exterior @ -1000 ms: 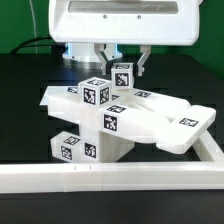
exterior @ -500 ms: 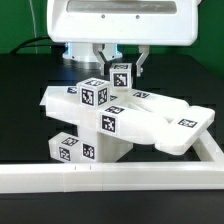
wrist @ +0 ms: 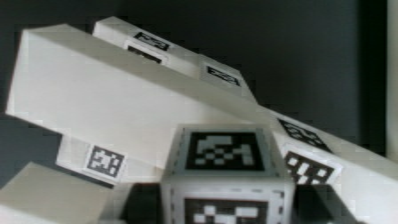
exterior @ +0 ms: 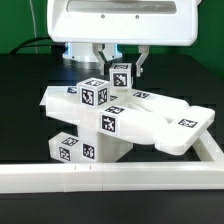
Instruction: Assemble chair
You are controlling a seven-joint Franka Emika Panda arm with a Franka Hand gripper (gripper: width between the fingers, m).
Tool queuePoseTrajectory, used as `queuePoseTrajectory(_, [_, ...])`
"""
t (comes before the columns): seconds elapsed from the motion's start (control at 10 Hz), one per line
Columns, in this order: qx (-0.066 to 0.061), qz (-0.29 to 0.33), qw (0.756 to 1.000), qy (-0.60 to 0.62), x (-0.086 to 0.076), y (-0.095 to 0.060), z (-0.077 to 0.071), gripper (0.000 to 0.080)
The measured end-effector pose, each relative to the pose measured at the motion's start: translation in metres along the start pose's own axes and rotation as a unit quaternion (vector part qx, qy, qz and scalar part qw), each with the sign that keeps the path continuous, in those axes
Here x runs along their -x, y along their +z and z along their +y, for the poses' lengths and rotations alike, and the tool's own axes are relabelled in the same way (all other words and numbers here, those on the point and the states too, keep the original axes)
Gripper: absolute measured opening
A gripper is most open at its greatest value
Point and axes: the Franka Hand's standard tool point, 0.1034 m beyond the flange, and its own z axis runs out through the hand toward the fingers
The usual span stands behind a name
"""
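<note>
The partly joined white chair (exterior: 150, 118) lies tilted on the black table. It is a broad tray-like seat with tagged blocky bars (exterior: 100, 125) stacked at the exterior view's left. My gripper (exterior: 122, 70) stands behind it, shut on a small tagged white block on top of the pile. In the wrist view the same block (wrist: 228, 160) sits between my dark fingers (wrist: 143, 205), my gripper (wrist: 228, 212) closed on its sides. The wide seat panel (wrist: 125, 95) lies beyond it. The block's lower edge shows just above the other pieces.
The long white L-shaped rail (exterior: 110, 181) runs along the table's front and turns up the exterior view's right side (exterior: 212, 150). The robot's white base (exterior: 120, 22) stands at the back.
</note>
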Motion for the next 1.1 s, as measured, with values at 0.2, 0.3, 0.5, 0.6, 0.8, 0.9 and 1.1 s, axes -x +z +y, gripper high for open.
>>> queuePoseTrajectory(0.2, [-0.001, 0.000, 0.998, 0.064, 0.0000, -0.0001, -0.0005, 0.0288])
queuePoseTrajectory(0.3, [-0.001, 0.000, 0.996, 0.092, 0.0000, -0.0001, -0.0005, 0.0288])
queuePoseTrajectory(0.5, [-0.002, 0.000, 0.988, 0.157, 0.0000, -0.0001, -0.0007, 0.0288])
queuePoseTrajectory(0.6, [-0.002, 0.000, 0.982, 0.188, 0.0000, -0.0001, -0.0008, 0.0288])
queuePoseTrajectory(0.8, [-0.002, -0.001, 0.967, 0.253, 0.0001, -0.0001, -0.0011, 0.0288])
queuePoseTrajectory(0.9, [-0.002, -0.001, 0.958, 0.287, 0.0001, -0.0001, -0.0013, 0.0288])
queuePoseTrajectory(1.1, [-0.003, -0.001, 0.938, 0.346, 0.0003, -0.0001, -0.0020, 0.0288])
